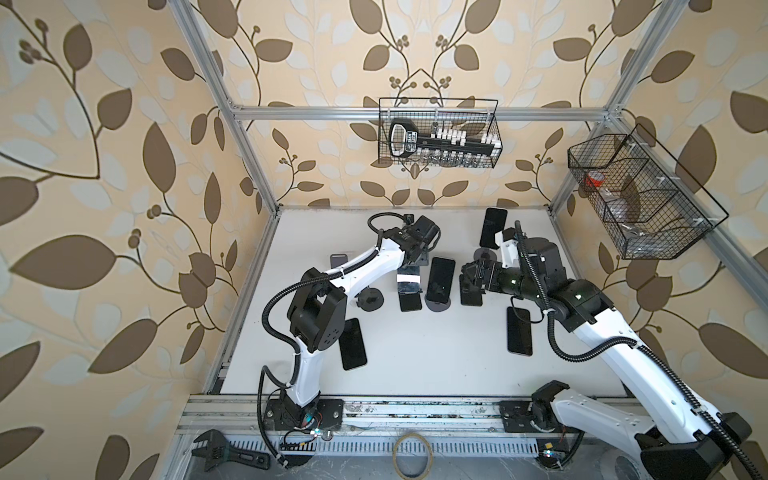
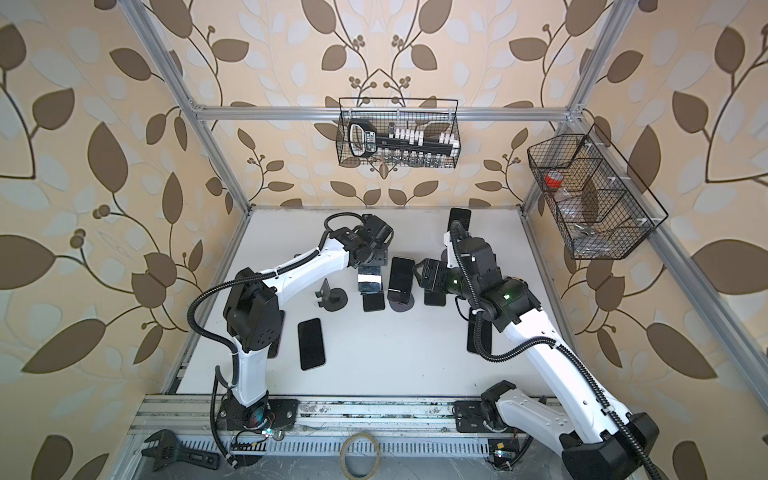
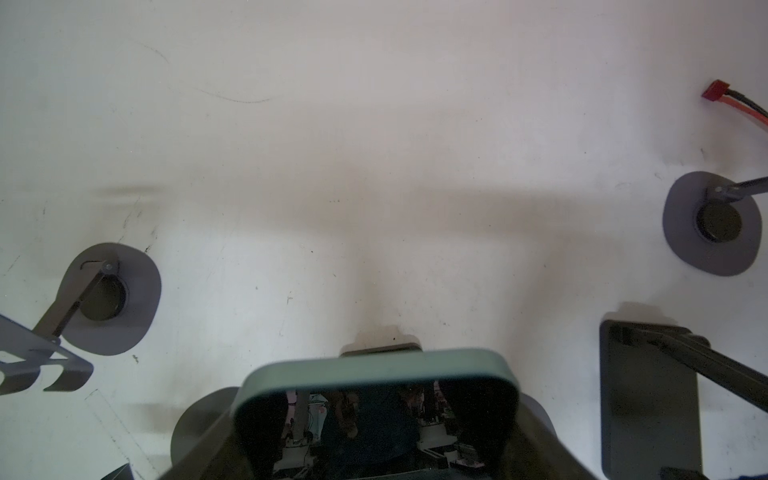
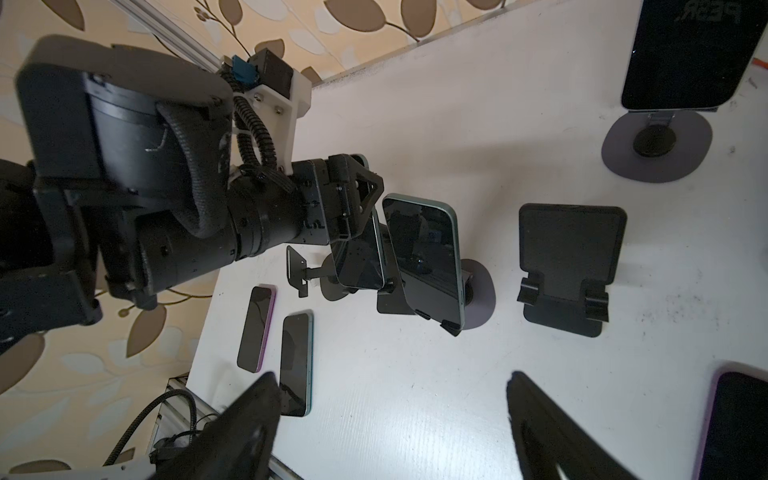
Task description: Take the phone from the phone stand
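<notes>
Teal-edged phone (image 3: pixel 376 370) was cut off by the left wrist view's lower edge; left gripper (image 3: pixel 374 432) fingers (image 3: pixel 484 424) were dark blurs beside it. Right gripper (image 4: pixel 390 432) fingers (image 4: pixel 245 428) were blurred and cropped. Purple-edged phone (image 4: pixel 735 428) and propped phone (image 4: pixel 685 54) ran off frame. Wire basket (image 1: pixel 673 237) contents were too small to tell.

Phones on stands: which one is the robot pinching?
The tilted phone with bright glare on its screen: only it is clamped in the left gripper.

- L arm (image 1: pixel 365 264) & R arm (image 1: pixel 615 353): white link shells, black joint housings.
- Black corrugated cable conduit (image 4: pixel 251 124) along each, w/ white zip ties (image 1: pixel 340 272).
- Green LEDs (image 1: pixel 513 282) on R forearm.
</notes>
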